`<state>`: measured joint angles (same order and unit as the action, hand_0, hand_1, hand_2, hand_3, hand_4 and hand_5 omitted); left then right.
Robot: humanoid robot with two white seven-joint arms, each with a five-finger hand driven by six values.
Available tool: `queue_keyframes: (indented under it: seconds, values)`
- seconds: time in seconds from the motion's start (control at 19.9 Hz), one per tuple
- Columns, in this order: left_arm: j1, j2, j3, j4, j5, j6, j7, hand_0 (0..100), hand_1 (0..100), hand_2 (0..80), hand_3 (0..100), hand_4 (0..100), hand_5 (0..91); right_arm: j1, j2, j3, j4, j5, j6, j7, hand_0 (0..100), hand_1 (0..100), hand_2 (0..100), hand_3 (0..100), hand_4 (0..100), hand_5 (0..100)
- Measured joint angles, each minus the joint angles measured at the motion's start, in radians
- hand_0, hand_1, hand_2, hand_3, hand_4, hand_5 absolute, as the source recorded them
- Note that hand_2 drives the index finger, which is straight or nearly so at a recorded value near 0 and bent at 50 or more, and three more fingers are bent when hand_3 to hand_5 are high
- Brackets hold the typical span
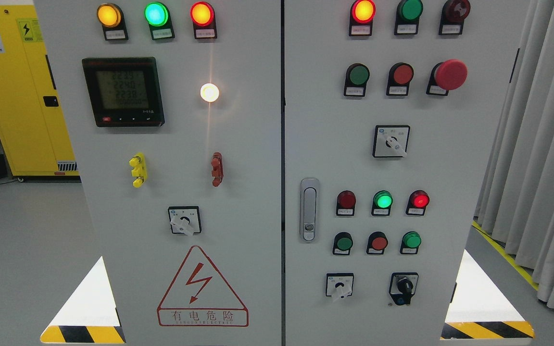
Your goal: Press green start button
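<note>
A grey control cabinet fills the head view, split into a left door (238,230) and a right door (450,168). On the right door, a green push button (358,75) sits in the upper row beside a red button (403,74) and a red mushroom stop (450,75). Lower down are two more green buttons (344,243) (411,240) with a red one (379,242) between them. Above these, a green lamp (383,199) glows between two red lamps. Neither of my hands shows anywhere in the picture.
Rotary switches (391,141) (339,286) and a key switch (404,287) sit on the right door, with a door handle (309,210) on its left edge. The left door carries a meter (123,91) and a warning triangle (202,288). A yellow cabinet (17,96) stands at left, curtains (546,144) at right.
</note>
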<state>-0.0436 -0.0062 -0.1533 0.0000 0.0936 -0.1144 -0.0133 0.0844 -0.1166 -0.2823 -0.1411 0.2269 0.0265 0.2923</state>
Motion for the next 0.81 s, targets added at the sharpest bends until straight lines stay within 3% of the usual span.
queue_keyframes:
  seconds: [0.45,0.81]
  values:
    - [-0.001,0.003,0.0,0.0,0.0,0.0,0.0,12,56,0.0,0,0,0.0,0.0,0.0,0.006,-0.001,0.005,-0.013,0.004,20,32,0,0,0,0]
    - [-0.002,0.005,0.0,0.0,0.0,0.0,0.0,12,56,0.0,0,0,0.0,-0.002,0.0,0.094,-0.049,0.013,-0.099,-0.018,17,36,0,0,0,0]
